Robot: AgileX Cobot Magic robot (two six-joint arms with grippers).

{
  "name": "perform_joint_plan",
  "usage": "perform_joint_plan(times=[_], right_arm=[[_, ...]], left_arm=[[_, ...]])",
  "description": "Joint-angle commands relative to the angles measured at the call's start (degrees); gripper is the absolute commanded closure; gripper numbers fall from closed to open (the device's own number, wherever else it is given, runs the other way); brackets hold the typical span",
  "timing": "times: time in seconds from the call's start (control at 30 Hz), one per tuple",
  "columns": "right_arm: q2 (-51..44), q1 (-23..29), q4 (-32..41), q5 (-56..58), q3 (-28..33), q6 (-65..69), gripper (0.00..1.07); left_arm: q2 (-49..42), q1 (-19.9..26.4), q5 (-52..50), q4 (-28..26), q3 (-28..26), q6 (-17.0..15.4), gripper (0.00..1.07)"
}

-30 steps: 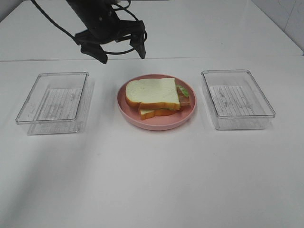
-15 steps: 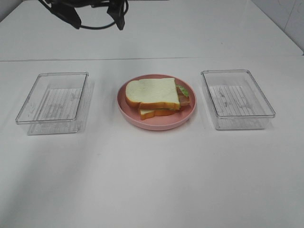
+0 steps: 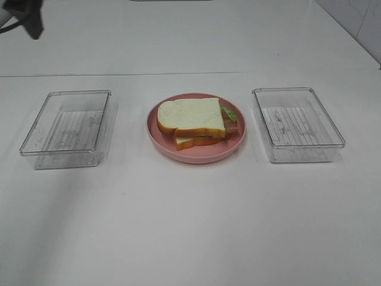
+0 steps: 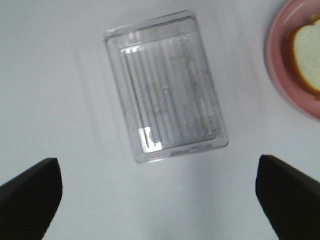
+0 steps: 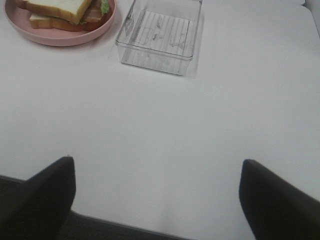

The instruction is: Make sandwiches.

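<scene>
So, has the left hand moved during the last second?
Yes. The black left hand has drawn away to the far left corner of the overhead view, away from the round pink plate, which it hovered behind earlier.

A plain white table [image 3: 190,226] fills most of the frame; a white tiled wall [image 3: 357,24] shows at upper right; light is soft and even.

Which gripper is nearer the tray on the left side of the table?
Left. The left gripper hangs open above that tray; the right gripper hangs open nearer the other tray.
</scene>
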Motion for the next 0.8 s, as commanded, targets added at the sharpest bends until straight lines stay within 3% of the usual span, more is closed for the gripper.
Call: perform_joint_plan(times=[0.03, 0.1, 0.2, 0.27, 0.33, 0.37, 0.4, 0.47, 0.57, 0.63, 0.8], right_arm=[[-1.9, -0.3, 0.2, 0.0, -0.1, -0.6, 0.20], [-1.9, -0.3, 0.2, 0.0, -0.1, -0.6, 0.20], [-1.9, -0.3, 0.2, 0.0, -0.1, -0.6, 0.20], [-1.9, -0.3, 0.2, 0.0, -0.1, -0.6, 0.20], [-1.9, -0.3, 0.2, 0.0, -0.1, -0.6, 0.20], [-1.9, -0.3, 0.2, 0.0, -0.1, -0.6, 0.20], [-1.9, -0.3, 0.2, 0.0, -0.1, -0.6, 0.20], [-1.9, -0.3, 0.2, 0.0, -0.1, -0.6, 0.20], [-1.9, -0.3, 0.2, 0.0, -0.1, -0.6, 0.20], [-1.9, -0.3, 0.2, 0.0, -0.1, -0.6, 0.20], [-1.9, -0.3, 0.2, 0.0, -0.1, -0.6, 0.20]], left_arm=[[-5.3, 2.5, 5.6, 0.0, 5.0, -0.2, 0.07], [-11.6, 5.3, 5.3, -0.2, 11.4, -0.5, 0.07], [-14.2, 6.0, 5.0, -0.2, 13.3, -0.9, 0.07], [-24.4, 8.3, 3.3, -0.5, 23.5, -2.9, 0.07], [-26.6, 8.5, 2.6, -0.5, 25.6, -3.1, 0.07], [-31.8, 8.5, 1.1, -0.5, 30.0, -3.1, 0.07], [-31.8, 8.5, 1.1, -0.5, 30.0, -3.1, 0.07], [-40.6, 8.5, -0.1, -0.5, 36.6, -3.2, 0.07], [-43.7, 8.5, -0.2, -0.5, 38.6, -3.2, 0.07], [-54.4, 8.5, -0.3, -0.5, 44.5, -3.1, 0.07], [-66.0, 8.5, -0.3, -0.2, 49.1, -3.0, 0.07]])
